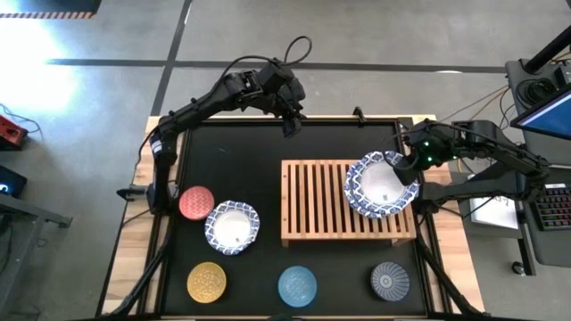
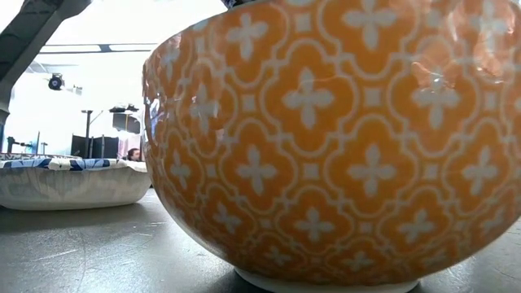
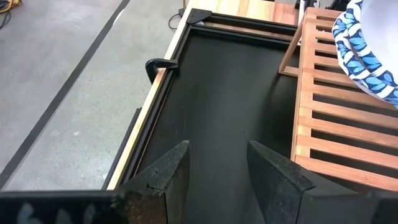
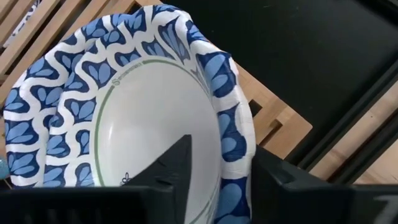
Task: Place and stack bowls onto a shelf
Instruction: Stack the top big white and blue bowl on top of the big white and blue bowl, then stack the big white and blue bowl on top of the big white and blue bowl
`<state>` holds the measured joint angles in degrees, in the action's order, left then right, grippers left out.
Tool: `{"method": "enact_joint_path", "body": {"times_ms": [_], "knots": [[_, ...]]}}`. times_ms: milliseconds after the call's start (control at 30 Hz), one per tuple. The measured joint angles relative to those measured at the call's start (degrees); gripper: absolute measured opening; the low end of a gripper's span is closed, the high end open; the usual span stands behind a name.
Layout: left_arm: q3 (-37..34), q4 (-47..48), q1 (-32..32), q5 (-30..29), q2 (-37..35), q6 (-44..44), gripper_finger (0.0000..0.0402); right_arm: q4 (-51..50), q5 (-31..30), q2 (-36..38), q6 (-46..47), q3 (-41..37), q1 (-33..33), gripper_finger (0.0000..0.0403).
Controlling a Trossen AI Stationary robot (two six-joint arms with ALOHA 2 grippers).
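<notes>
R gripper (image 1: 406, 166) open around white bowl (image 1: 381, 185) rim, over shelf (image 1: 321, 201) right end. L gripper (image 1: 292, 122) released, idle at table's far edge.

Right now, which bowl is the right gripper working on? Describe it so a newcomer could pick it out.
Find the light-wood slatted shelf on the black table's right half. On its right end sits a wide white bowl with a blue patterned rim, whose edge is between the right gripper's open fingers. Another bowl like it is stacked under it, and one more sits off the shelf, beside the small red bowl.
</notes>
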<state>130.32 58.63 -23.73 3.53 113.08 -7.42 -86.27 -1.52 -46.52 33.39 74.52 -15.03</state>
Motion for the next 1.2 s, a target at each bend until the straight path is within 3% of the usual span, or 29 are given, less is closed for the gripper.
{"method": "enact_joint_path", "body": {"times_ms": [233,367,500,833,1200], "knots": [[0.00,0.03,0.00,0.01,0.00,0.03,0.0142,0.43,-0.85,-0.02,-0.27,4.46,0.00,0.0158],[0.00,0.04,0.00,0.02,0.00,0.51,0.0142,2.54,-4.96,0.28,-0.76,8.76,0.00,0.0164],[-0.26,-0.32,0.06,0.02,0.00,1.00,0.0142,7.77,-5.36,0.65,-3.24,10.37,0.00,0.0161],[-0.63,-1.30,0.13,0.02,0.00,3.98,0.0142,18.95,16.89,0.58,-10.51,7.83,0.13,0.0146],[-0.68,-1.98,0.08,-0.04,0.00,3.59,0.0142,23.32,18.12,0.22,-9.05,0.50,0.13,0.0135]]}}
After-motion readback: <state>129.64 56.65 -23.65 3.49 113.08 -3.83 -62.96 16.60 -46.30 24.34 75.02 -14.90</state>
